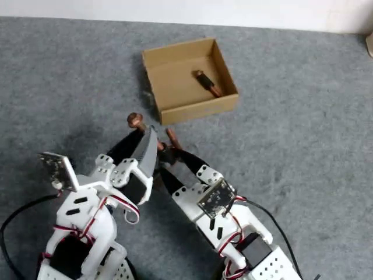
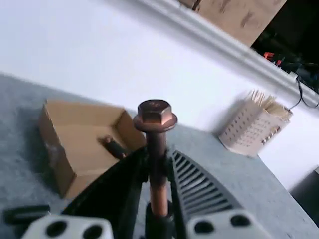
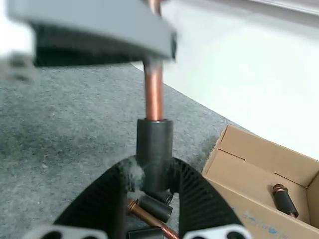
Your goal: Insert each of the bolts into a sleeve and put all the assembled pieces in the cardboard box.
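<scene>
Underfoot of it all is a grey, carpet-like mat (image 1: 303, 146), rough and flecked, covering the surface from the near edge to the far one. A plain white wall (image 1: 175, 9) runs along its far edge. At the far right, close to that wall, stands a pale holder (image 2: 251, 124) with rows of small holes in its sides. Thin wooden sticks (image 2: 264, 99) poke out of its top; skewers or toothpicks, perhaps, I can't quite tell. Above the wall runs a pale ledge (image 2: 214, 37), with a brown carton (image 2: 234, 12) resting on it. Further right it is dark and cluttered, and a black cable (image 2: 300, 92) hangs down over the wall.
</scene>
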{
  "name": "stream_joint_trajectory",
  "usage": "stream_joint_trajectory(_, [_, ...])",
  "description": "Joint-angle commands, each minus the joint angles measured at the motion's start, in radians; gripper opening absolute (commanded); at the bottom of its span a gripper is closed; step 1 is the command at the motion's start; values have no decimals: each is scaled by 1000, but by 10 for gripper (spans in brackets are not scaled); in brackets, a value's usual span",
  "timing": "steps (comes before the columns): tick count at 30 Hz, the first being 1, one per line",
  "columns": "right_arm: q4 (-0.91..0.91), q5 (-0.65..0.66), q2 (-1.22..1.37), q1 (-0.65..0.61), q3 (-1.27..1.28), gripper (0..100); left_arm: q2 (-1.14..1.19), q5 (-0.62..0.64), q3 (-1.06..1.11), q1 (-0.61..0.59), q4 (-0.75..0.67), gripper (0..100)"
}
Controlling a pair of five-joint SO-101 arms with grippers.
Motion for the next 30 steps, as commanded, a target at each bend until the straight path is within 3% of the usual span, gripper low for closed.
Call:
stream_joint_trajectory(1, [-30,12,-18,10,-1,5,-8,-3,13,-19,-49,6])
stream_joint_trajectory(22, [-30,12,-18,13,-36,5,-12,-5,108,27,-92,18])
stream_joint_trajectory(24, [-30,12,-18,13,-36,5,-12,-5,108,27,-91,91])
stream_joint_trajectory(28, [-30,12,-18,12,-36,5,-7,-3,119,33,-83,351])
stream_joint_trajectory(30, [-30,12,-18,12,-35,5,-7,-3,108,33,-51,403])
